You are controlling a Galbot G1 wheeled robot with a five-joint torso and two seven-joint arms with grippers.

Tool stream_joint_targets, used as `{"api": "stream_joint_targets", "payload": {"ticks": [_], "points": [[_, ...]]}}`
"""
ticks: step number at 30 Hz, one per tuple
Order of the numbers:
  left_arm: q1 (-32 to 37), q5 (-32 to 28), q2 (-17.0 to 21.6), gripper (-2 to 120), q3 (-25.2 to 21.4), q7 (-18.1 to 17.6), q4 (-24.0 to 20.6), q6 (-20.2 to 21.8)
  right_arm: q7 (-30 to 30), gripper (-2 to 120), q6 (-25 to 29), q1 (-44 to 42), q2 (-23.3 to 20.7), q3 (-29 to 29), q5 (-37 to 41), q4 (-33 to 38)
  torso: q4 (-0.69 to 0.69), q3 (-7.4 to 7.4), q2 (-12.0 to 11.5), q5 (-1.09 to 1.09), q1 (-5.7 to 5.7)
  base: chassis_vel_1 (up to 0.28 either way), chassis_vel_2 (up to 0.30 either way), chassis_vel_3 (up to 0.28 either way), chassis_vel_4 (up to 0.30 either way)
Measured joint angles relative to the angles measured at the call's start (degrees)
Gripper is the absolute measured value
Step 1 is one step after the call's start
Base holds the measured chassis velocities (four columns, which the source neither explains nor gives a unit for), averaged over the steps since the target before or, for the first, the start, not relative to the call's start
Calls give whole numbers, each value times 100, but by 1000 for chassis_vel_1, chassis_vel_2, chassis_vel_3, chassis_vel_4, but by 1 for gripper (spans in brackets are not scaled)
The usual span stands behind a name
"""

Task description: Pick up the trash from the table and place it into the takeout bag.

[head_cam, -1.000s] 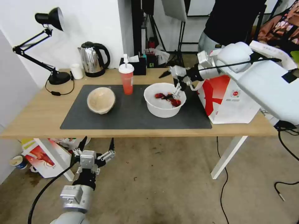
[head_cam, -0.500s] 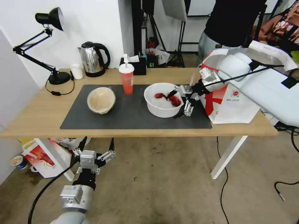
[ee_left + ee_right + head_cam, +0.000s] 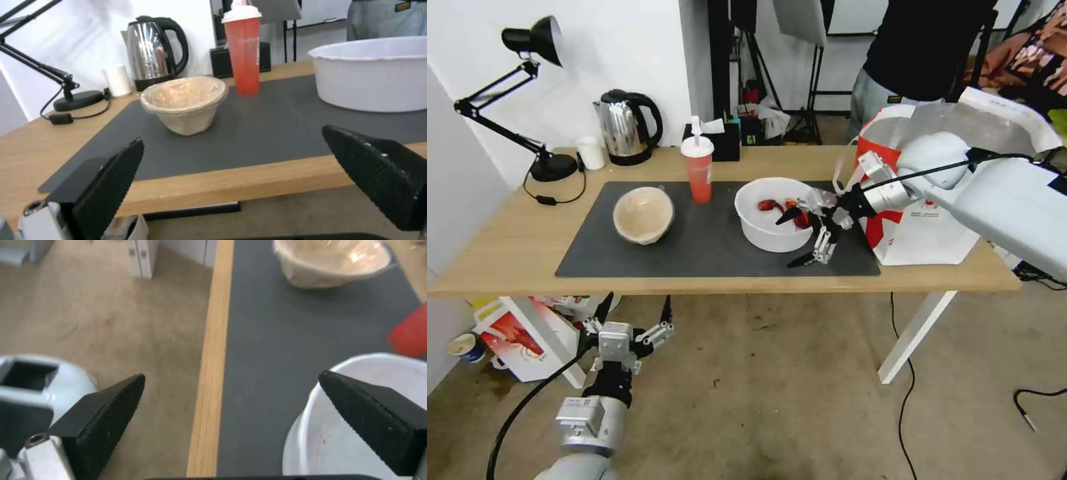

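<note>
On the table (image 3: 507,247), the wide white bowl (image 3: 754,217) with red crayfish scraps sits at the right of the dark mat (image 3: 707,250). My right gripper (image 3: 785,243) is open wide at the bowl's front right, one finger over the inside and the other outside the near wall. In the right wrist view the right gripper (image 3: 231,378) straddles the white bowl's (image 3: 356,426) rim. The red cup (image 3: 699,175) and beige bowl (image 3: 644,213) stand further left. The takeout bag (image 3: 924,230) stands open at the right. My left gripper (image 3: 636,300) hangs open below the table's front edge.
A desk lamp (image 3: 550,163), kettle (image 3: 627,130), small white cup (image 3: 591,153) and black tissue box (image 3: 724,141) line the table's back edge. A crayfish carton (image 3: 520,337) stands under the table's left end. Cables (image 3: 1037,397) lie on the floor at the right.
My right gripper swung from above the white bowl's far side round to its front right, came lower and kept its fingers spread. The left arm stayed put.
</note>
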Motion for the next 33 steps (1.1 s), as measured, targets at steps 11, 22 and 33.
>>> {"api": "stream_joint_targets", "payload": {"ticks": [11,22,33], "points": [[0,0,0,100,0,0,0,0,1382,100,-403,36,323,-27,796,-64,1,0,-1,0,1,0,0,0,0],[0,0,0,100,0,0,0,0,2747,100,-1261,254,629,-388,1147,-92,1,0,-1,0,1,0,0,0,0],[0,0,0,100,0,0,0,0,4884,100,-2758,395,540,-467,2137,794,1,0,-1,-2,0,0,0,0,0]]}}
